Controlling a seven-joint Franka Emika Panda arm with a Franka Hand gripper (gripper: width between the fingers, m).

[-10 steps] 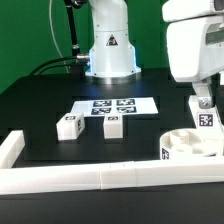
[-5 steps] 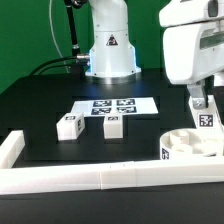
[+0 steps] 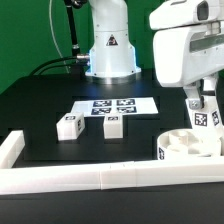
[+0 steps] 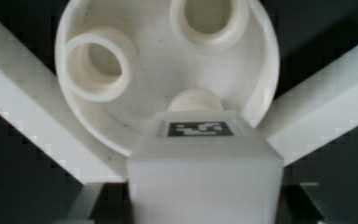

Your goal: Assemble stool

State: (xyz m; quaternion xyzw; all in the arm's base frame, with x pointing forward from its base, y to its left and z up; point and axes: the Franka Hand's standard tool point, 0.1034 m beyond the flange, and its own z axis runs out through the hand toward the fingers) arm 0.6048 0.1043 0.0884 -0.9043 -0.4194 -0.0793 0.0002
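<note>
The round white seat (image 3: 190, 144) lies at the exterior view's right, against the border rail, sockets up. My gripper (image 3: 203, 108) is shut on a white tagged leg (image 3: 205, 116) and holds it upright in the seat's far right part. In the wrist view the leg (image 4: 202, 165) fills the middle, its tag facing the camera, with the seat (image 4: 158, 70) and two of its oval sockets beyond it. Two more tagged legs (image 3: 68, 127) (image 3: 112, 126) stand on the table at the exterior view's left and middle.
The marker board (image 3: 112, 106) lies flat behind the two loose legs. A long white border rail (image 3: 80, 178) runs along the front, with a short arm (image 3: 10, 148) at the exterior view's left. The robot base (image 3: 110, 50) stands at the back.
The gripper with the leg has shifted slightly toward the exterior view's left and a little lower over the seat. The loose legs have not moved; the seat has shifted slightly left.
</note>
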